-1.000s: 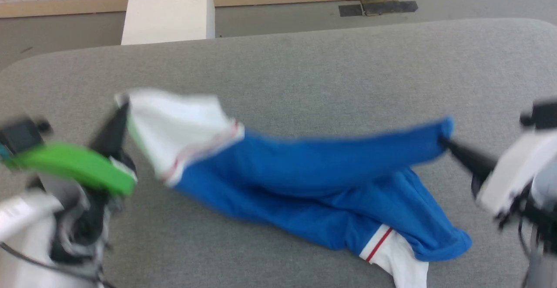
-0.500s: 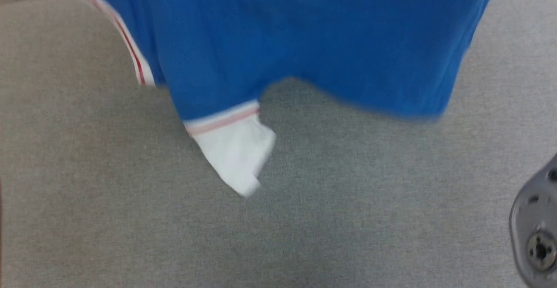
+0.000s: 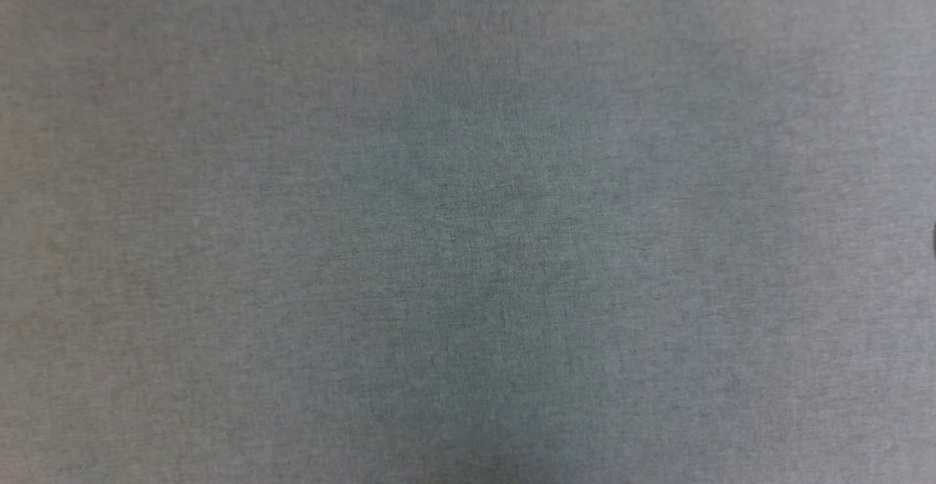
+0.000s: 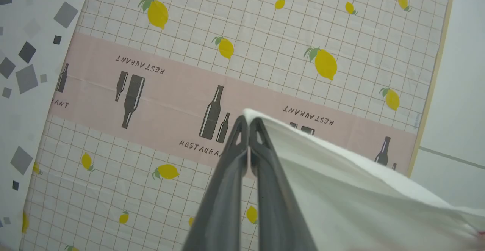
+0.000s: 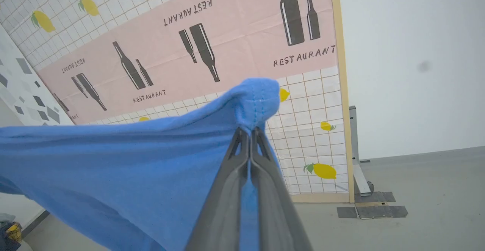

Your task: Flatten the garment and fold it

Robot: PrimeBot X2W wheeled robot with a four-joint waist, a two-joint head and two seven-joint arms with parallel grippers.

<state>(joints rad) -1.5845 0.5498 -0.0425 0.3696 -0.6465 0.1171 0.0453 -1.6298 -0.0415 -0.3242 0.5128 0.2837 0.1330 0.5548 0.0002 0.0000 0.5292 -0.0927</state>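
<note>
The left gripper point(image 4: 248, 124) is pinched shut on just a thin white edge of the shirt point(image 4: 341, 190) at centre frame. A sharp tug could, I judge, pull that edge free and drop that side. The right gripper point(image 5: 250, 133) is clamped on a bunched blue edge at the centre of its view. It has more cloth, but uneven pulling could twist the shirt before it is laid down.

Both arms are held high, fingers aimed at the printed screen point(image 5: 189, 54). The shirt trails to the lower right of the left wrist view and the lower left of the right wrist view. The head view looks onto the grey table point(image 3: 468, 221).
</note>
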